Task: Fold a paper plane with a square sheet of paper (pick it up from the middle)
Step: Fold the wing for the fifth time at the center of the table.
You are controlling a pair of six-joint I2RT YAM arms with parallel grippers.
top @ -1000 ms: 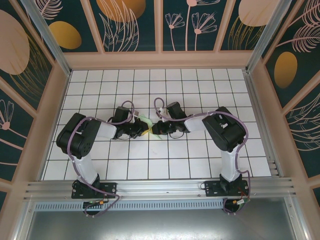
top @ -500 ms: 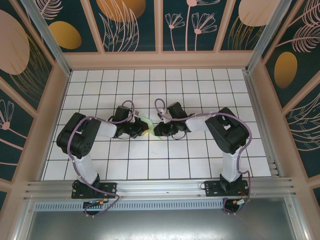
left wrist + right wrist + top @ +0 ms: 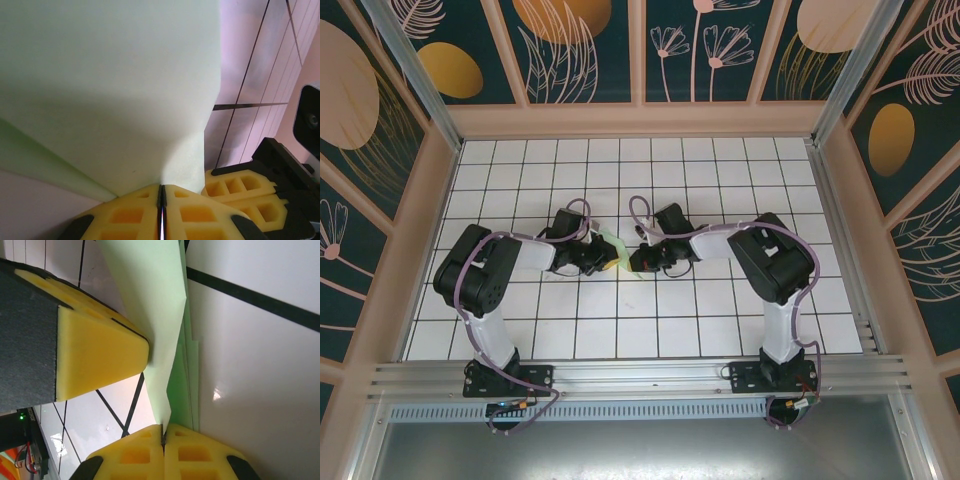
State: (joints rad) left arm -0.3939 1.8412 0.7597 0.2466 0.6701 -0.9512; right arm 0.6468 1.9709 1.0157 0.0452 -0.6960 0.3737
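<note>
Two arms and one small bit of paper between them. Starting at the near edge in the overhead view, both bases sit bolted to the metal rail [image 3: 640,375]. The arms bend inward so the left gripper [image 3: 607,262] and right gripper [image 3: 636,262] meet nose to nose over the middle of the white grid table [image 3: 720,330]. The mint-green paper [image 3: 616,248] pokes out between them. From up there you get the layout, but the fingers are too small to read, and I can't tell if the paper touches the tiles. The wrist cams sort out the fingers. On the left wrist cam the left gripper [image 3: 161,200] has its yellow pads pressed together with just a hairline seam, pinching the lower edge of the paper [image 3: 110,90]. The paper rises as a big smooth pale sheet with a soft bend. A yellow finger of the right gripper [image 3: 240,187] sits just beside it. The right wrist cam shows the right gripper [image 3: 163,434] squeezed tight on a paper [image 3: 150,305] corner. Here you can actually see stacked layers and a sharp crease, plus the left gripper's yellow pad [image 3: 100,355] tip-on against the paper further up. Past the grippers it's more white tiles, then the floral wall panels [image 3: 590,50] at the back.
</note>
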